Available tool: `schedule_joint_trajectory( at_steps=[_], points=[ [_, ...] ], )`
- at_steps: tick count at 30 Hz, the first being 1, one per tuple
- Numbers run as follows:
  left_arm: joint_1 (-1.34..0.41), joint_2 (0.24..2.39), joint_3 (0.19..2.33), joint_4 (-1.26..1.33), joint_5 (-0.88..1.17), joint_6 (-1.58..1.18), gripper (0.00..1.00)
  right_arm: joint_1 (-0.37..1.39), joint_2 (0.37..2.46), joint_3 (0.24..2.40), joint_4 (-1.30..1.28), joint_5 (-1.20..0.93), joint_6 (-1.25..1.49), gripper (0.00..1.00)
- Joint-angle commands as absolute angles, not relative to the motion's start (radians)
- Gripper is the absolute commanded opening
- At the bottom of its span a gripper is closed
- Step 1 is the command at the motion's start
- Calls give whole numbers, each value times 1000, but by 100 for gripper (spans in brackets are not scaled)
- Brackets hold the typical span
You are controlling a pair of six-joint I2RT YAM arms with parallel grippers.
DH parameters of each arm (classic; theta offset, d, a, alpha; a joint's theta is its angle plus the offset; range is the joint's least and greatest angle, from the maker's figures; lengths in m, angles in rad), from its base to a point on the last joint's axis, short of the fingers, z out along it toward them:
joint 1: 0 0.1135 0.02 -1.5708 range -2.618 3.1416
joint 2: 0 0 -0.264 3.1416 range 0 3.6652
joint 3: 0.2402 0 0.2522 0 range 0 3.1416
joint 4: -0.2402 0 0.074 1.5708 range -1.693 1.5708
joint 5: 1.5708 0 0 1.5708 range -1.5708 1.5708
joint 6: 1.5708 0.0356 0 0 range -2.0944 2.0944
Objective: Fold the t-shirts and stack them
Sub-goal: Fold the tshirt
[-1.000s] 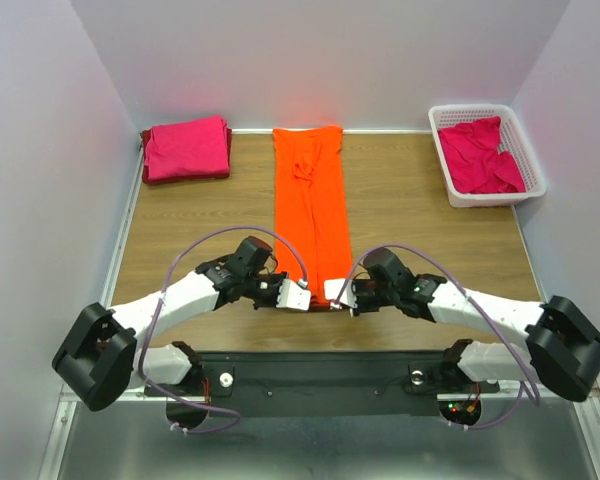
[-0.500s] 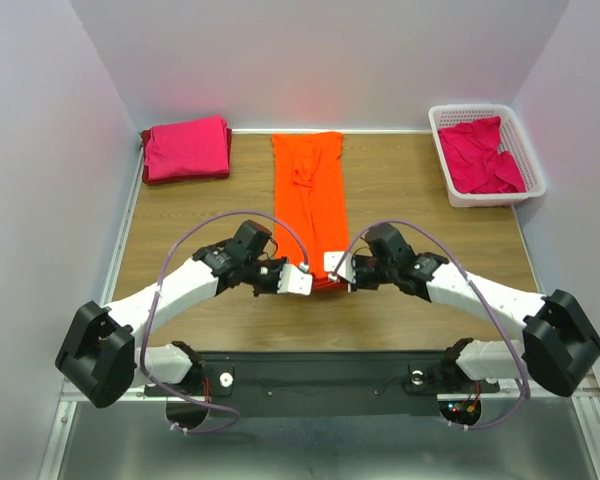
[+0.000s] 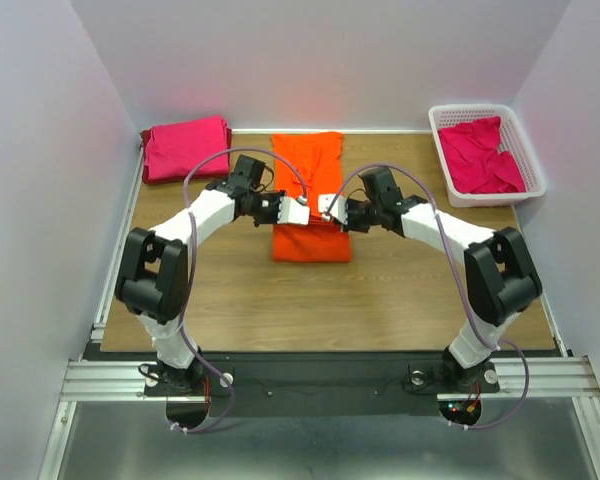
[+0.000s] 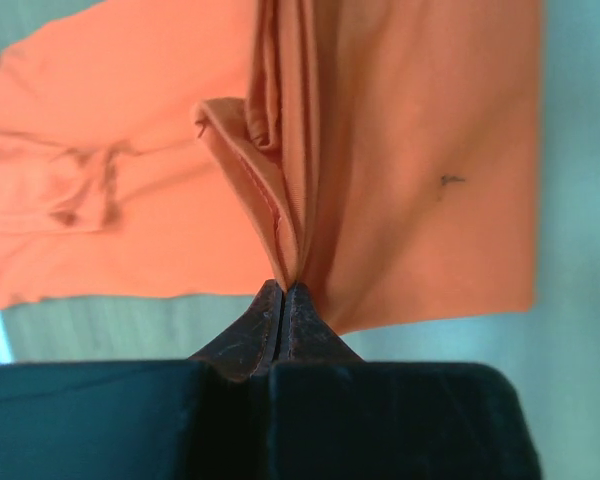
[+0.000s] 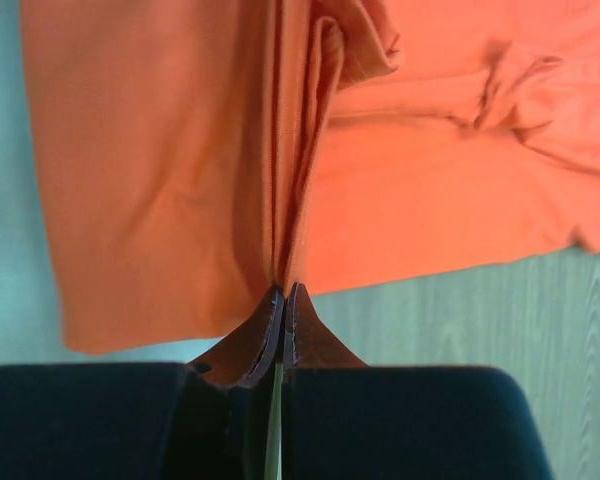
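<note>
Softly creased orange t-shirt (image 3: pixel 310 242), half-folded rectangle.

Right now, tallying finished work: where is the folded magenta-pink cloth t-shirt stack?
Top view: the magenta-pink stack sits in the far-left corner of the wooden table, left of the bright orange cloth t-shirt.

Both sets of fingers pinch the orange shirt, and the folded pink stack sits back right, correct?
No. The folded pink stack sits back left, per the top view; the white basket is back right. The left fingers and right fingers do pinch the orange shirt.
</note>
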State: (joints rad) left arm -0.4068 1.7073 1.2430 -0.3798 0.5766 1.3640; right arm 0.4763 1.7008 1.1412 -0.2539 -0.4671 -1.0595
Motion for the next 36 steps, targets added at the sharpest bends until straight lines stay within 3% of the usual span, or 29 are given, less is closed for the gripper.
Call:
schedule_joint_trajectory(
  at_steps=[1,16,19,20,21,23,28,36],
  points=[
    [-361,1790,1406,-466,617,1488,0,433,1803,1286,-235,-523,-1130,1],
    [-285,2126,1772,-428,623,1483,0,351,2130,1620,-233,-535,-1164,1],
    [-284,2149,1779,-353,589,1422,22,351,2154,1649,-226,-502,-1129,18],
    [-282,2152,1781,-333,575,1399,27,351,2157,1667,-221,-491,-1114,41],
    [-281,2154,1784,-321,566,1385,45,351,2154,1670,-218,-479,-1102,51],
    [-264,2131,1779,-292,568,1329,57,348,2117,1658,-212,-447,-1083,57],
    [-235,1985,1669,-249,659,1227,59,344,1938,1501,-213,-510,-1049,55],
    [-285,1689,1181,-245,747,1333,57,442,1720,1151,-212,-566,-1112,41]
  ],
)
